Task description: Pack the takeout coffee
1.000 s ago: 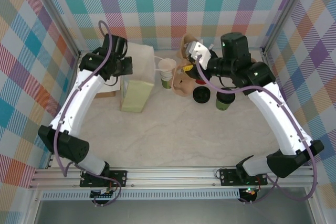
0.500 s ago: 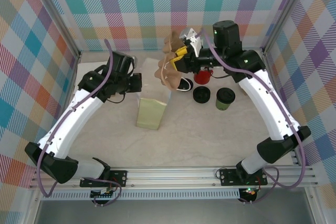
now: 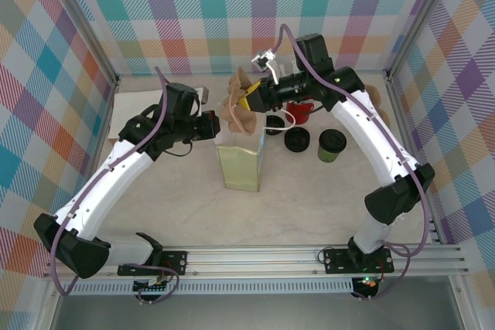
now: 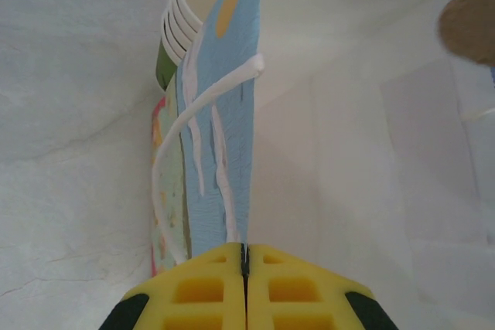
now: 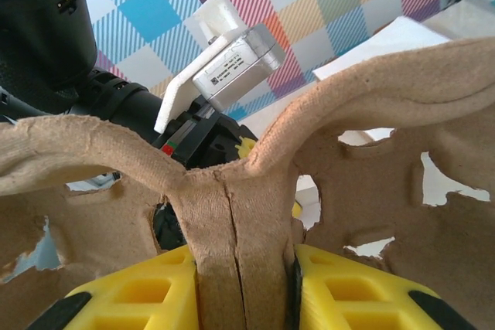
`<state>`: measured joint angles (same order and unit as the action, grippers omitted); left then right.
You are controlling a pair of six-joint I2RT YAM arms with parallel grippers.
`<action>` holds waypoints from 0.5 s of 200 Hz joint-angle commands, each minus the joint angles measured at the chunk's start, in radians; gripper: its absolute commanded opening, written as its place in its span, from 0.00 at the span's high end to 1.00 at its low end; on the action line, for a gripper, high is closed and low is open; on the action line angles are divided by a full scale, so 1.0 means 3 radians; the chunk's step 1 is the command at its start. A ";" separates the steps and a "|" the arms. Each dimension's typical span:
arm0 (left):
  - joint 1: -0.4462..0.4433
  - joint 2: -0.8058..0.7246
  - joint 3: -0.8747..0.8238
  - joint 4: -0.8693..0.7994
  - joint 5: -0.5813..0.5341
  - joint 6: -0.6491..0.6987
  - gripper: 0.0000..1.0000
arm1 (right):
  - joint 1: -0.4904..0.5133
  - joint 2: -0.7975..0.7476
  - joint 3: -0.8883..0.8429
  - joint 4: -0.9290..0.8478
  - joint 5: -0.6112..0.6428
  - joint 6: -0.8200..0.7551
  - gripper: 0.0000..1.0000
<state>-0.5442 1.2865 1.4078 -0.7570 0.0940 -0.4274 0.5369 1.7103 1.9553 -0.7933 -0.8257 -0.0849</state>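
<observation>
Left fingers (image 4: 193, 295): clenched tip to tip, yellow pads meeting with no gap. A thin upper edge of the paper bag (image 3: 241, 164) was pinched between them, on the bag's left side. Left gripper (image 4: 245, 256) was level with the bag rim. A white twisted handle (image 4: 203, 102) looped out from that edge just beyond the tips.

Right fingers (image 5: 131, 299): grasping the pulp cup tray (image 5: 371, 144). One yellow pad was on each side of the tray's folded central ridge, pressed against it. Right gripper (image 5: 240, 268) held the tray on edge, its cup rings spreading left and right of the ridge. In the top view the tray (image 3: 238, 110) sat over the bag's far rim, at the open mouth. Could not tell how far it reached inside.

Bag: upright on the table (image 3: 309, 199), mouth open, pale green side panel facing the arm bases.

Takeout coffee cup (image 3: 331, 145): upright on the table to the right of the bag, well apart from both grippers. Green wall, dark top; could not tell lid from contents.

Black lid (image 3: 296, 140): flat on the table between the bag and that cup, just beside the cup.

Red cup (image 3: 302, 111): beyond the lid, right of the bag's far end, under the right forearm.

Stack of paper cups (image 4: 186, 13): nested, cream inside, seen past the bag's far edge in the left wrist view.
</observation>
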 commanded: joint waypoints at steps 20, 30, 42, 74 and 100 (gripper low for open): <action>-0.0068 -0.0097 -0.0108 0.0221 0.0111 -0.0105 1.00 | 0.0010 0.0204 0.0105 -0.0202 -0.0321 0.0174 0.70; -0.0071 -0.0101 -0.0126 0.0232 0.0105 -0.0112 1.00 | 0.0008 0.0241 0.0099 -0.0253 -0.0314 0.0158 0.70; -0.0073 -0.0101 -0.0144 0.0237 0.0106 -0.0115 1.00 | 0.0005 0.0282 0.0102 -0.0335 -0.0241 0.0114 0.70; -0.0082 -0.0115 -0.0176 0.0223 0.0131 -0.0124 1.00 | -0.0015 0.0400 0.0243 -0.0668 0.0177 -0.0163 0.70; -0.0088 -0.0135 -0.0198 0.0191 0.0163 -0.0128 1.00 | -0.0015 0.0468 0.0353 -0.0841 0.0506 -0.0286 0.71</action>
<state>-0.5552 1.2793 1.3605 -0.7147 0.1165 -0.4564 0.5369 1.8374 2.0083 -0.9646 -0.7650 -0.1047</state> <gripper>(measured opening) 0.050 0.298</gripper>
